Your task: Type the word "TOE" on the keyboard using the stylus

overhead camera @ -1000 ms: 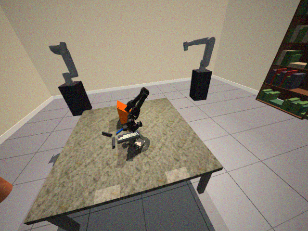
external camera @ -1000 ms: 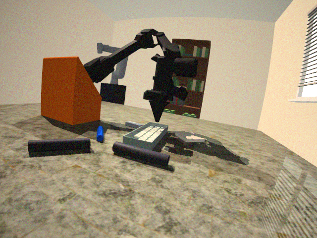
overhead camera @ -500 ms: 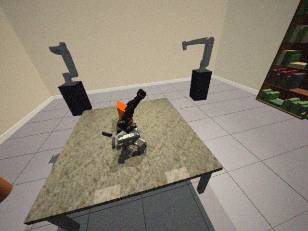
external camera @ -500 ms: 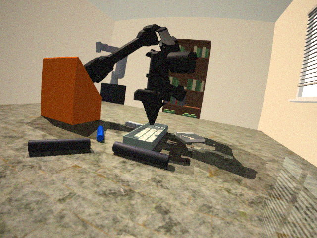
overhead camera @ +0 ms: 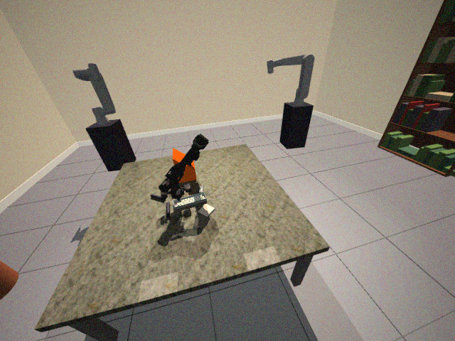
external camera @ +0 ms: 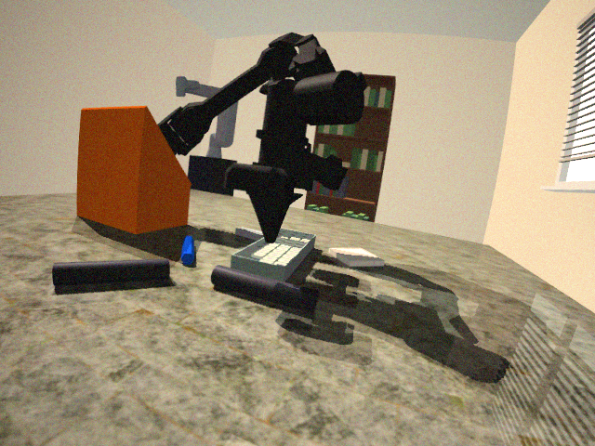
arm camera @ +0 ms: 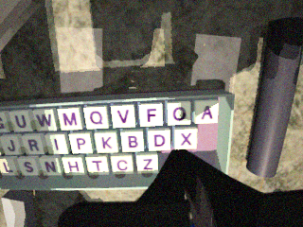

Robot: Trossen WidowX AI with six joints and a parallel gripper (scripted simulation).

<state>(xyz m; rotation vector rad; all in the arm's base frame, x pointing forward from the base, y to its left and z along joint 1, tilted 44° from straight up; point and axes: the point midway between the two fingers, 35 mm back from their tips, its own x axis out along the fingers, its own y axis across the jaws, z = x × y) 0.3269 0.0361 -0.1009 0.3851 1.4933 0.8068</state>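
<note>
The keyboard (overhead camera: 190,200) (external camera: 254,268) (arm camera: 225,137) is a grey-green tray with white keys and purple letters. In the wrist view the T key (arm camera: 97,165) is in the bottom row and the O key (arm camera: 179,113) in the top row; the E key is out of that view. My gripper (external camera: 271,239) (arm camera: 178,155) is shut and empty, pointing down. Its tips appear just below the X key and right of the Z key; whether they touch the keyboard is unclear. The blue stylus (external camera: 188,251) lies on the desk left of the keyboard, away from my fingers, in the exterior view.
A dark cylinder (overhead camera: 168,209) (external camera: 264,286) (arm camera: 275,106) lies beside the keyboard's end. Another dark cylinder (overhead camera: 158,197) (external camera: 111,274) lies farther off. A pale flat block (overhead camera: 207,209) (external camera: 355,256) lies at the keyboard's other side. An orange block (overhead camera: 188,175) (external camera: 110,163) stands near the arm.
</note>
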